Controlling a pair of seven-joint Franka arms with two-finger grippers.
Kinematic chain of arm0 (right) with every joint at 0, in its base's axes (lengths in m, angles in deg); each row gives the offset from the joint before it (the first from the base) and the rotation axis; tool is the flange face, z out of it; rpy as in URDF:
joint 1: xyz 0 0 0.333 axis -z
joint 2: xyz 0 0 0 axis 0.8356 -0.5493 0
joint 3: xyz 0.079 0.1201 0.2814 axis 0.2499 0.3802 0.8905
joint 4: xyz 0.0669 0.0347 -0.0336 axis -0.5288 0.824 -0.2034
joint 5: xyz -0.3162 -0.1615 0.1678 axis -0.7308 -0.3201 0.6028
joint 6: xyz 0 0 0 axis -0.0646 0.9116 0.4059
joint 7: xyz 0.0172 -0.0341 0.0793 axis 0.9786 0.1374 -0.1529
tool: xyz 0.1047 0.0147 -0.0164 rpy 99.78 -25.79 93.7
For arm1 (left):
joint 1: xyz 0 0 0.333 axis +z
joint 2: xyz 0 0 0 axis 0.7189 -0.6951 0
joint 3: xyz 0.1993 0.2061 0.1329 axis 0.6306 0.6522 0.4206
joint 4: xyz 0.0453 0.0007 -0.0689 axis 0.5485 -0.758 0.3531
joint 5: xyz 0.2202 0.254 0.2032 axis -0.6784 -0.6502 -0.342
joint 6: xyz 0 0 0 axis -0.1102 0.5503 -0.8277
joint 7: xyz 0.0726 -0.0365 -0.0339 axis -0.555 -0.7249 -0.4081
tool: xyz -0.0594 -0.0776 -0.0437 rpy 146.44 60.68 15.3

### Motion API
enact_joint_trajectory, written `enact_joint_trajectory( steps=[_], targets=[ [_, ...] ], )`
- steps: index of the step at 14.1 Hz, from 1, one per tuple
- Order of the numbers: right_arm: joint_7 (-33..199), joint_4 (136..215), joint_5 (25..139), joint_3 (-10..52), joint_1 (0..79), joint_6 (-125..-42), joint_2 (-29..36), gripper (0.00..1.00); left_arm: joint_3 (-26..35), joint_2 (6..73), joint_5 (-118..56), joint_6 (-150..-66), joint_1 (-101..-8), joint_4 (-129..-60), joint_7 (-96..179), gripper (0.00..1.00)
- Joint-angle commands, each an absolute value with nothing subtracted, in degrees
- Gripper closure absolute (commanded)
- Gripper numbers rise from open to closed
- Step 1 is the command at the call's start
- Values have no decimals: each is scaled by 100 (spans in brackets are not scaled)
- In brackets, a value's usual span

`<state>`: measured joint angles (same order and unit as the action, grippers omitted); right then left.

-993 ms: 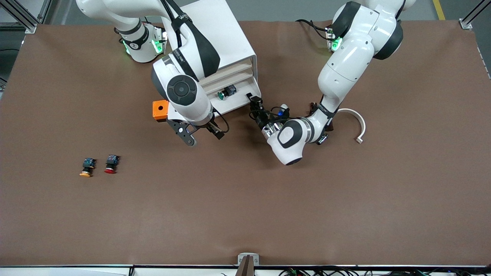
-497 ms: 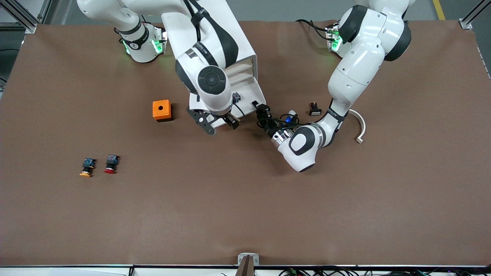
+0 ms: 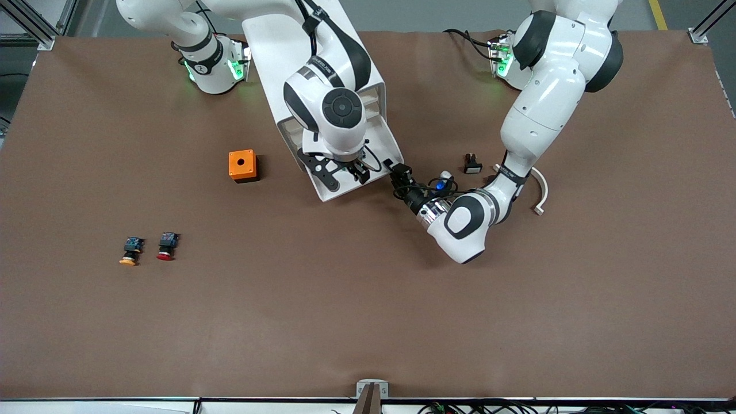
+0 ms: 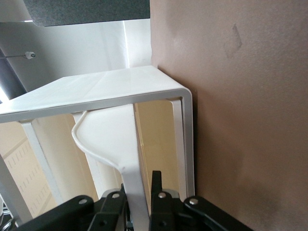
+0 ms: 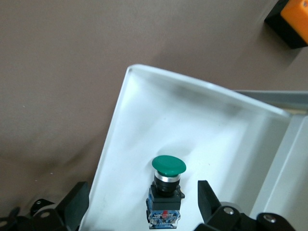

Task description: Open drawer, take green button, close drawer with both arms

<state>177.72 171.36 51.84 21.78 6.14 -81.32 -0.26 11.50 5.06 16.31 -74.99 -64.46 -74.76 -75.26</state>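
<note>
Left gripper (image 3: 401, 171) is clamped tight on the front lip of the drawer (image 3: 368, 172), at the corner toward the left arm's end of the table; the left wrist view shows both fingers (image 4: 115, 204) pinching the thin white front panel. That bottom drawer is pulled well out of the cabinet (image 3: 310, 52), toward the front camera. Right gripper (image 3: 340, 174) hangs directly over the open drawer, jaws spread wide and holding nothing. Its own wrist view looks straight down on the button (image 5: 166, 190), lying on the drawer floor with its green cap between the two parted fingers (image 5: 209, 197), not touched by either.

An orange box (image 3: 242, 165) sits beside the drawer toward the right arm's end. Much nearer the camera than the drawer, out toward that same end, lie a yellow-capped button (image 3: 130, 251) and a red-capped button (image 3: 166, 245), close together.
</note>
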Motion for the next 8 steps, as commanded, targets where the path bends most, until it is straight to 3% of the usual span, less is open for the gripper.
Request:
enact_joint_trajectory(
  steps=[1,2,3,6,8],
  targets=[
    [18120,17385,5001,2119,342,-8384,26,0,1271,422,1676,-7501,-6425,-7418,-7456,58],
    [18182,17455,4983,2119,272,-8507,17,0,1271,413,1676,-7518,-6425,-7418,-7299,35],
    [18209,17517,4983,2119,237,-8569,17,0,1262,422,1676,-7536,-6425,-7392,-7027,25],
    [18305,17552,4983,2119,166,-8587,-27,0,1253,439,1920,-7527,-6355,-7216,-6044,3],
    [18314,17552,4974,2119,166,-8578,-44,0,1218,483,2019,-7501,-6249,-7137,-5253,1]
  ],
)
